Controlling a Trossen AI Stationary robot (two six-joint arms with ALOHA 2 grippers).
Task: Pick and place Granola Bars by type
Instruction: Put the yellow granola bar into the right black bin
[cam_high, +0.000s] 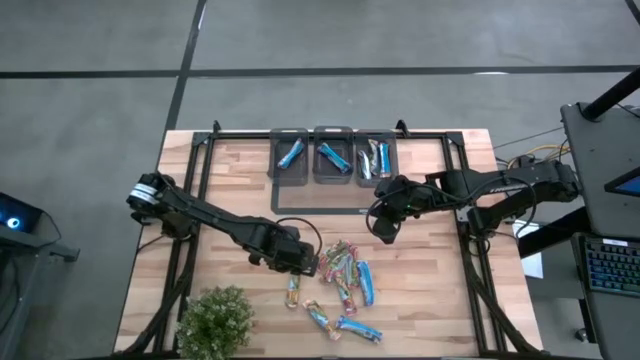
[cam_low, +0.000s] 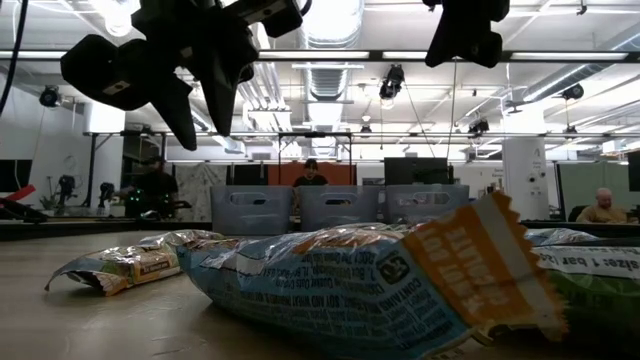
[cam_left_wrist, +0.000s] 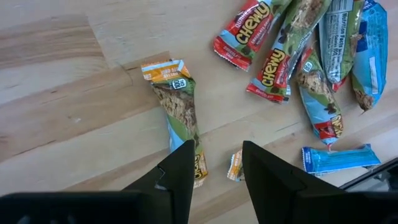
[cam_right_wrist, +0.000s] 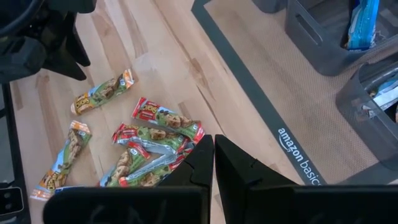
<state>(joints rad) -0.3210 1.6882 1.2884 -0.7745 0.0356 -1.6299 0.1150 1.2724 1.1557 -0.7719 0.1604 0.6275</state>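
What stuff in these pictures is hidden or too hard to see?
- Three grey plastic bins: in the low view they stand side-on, so their walls hide what is inside.
- Big blue-and-orange shiny granola bar wrapper: low view, too close, blurred, cut off by the bottom edge; it blocks the pile behind.
- Blue shiny-wrapped bar: left wrist view, a dark part at the edge partly covers it.
- Leafy green plant: high view, cut by the bottom edge.
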